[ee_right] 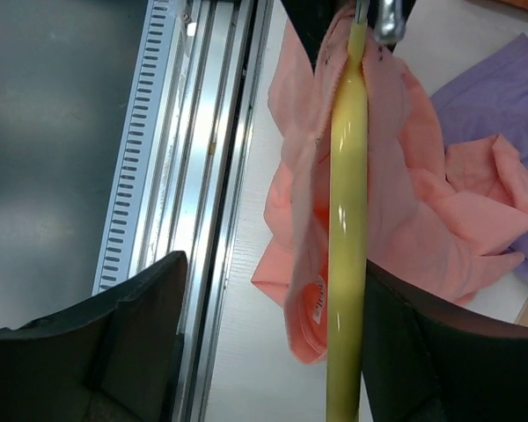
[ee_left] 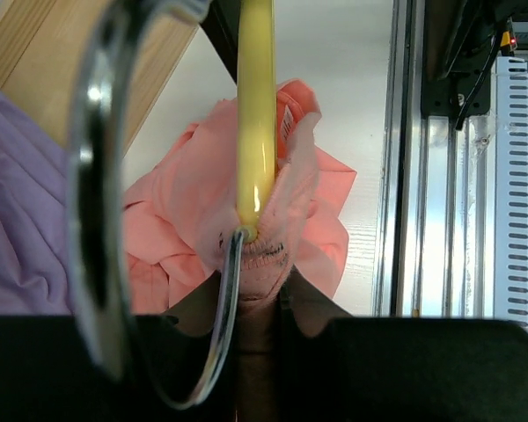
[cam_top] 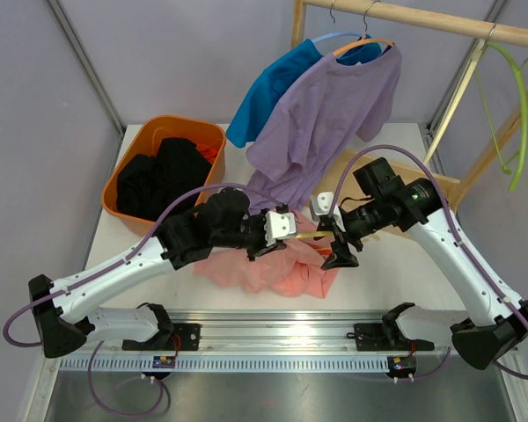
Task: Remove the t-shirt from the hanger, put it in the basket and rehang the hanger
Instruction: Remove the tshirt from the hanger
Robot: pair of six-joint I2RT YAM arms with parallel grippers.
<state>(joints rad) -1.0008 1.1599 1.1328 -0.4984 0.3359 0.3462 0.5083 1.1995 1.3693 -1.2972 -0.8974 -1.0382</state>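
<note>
Pink t-shirt [cam_top: 277, 268]: soft, light and limp. Its collar is threaded on the yellow hanger [ee_right: 348, 220], and the rest is heaped on the table [cam_top: 378, 292] under both grippers. Left gripper [cam_top: 280, 227] is pinched on the collar cloth right below the hook [ee_left: 92, 176]. Right gripper [ee_right: 277, 268] is spread wide with the hanger arm running between its jaws, and I see no contact. The hanger looks stiff, glossy, likely slippery — I'd clamp it mid-arm and peel the collar off. Cloth may snag, won't break. Purple shirt [cam_top: 330, 114] hangs beyond the right gripper — orange bin [cam_top: 183, 124] sits past the left one.
</note>
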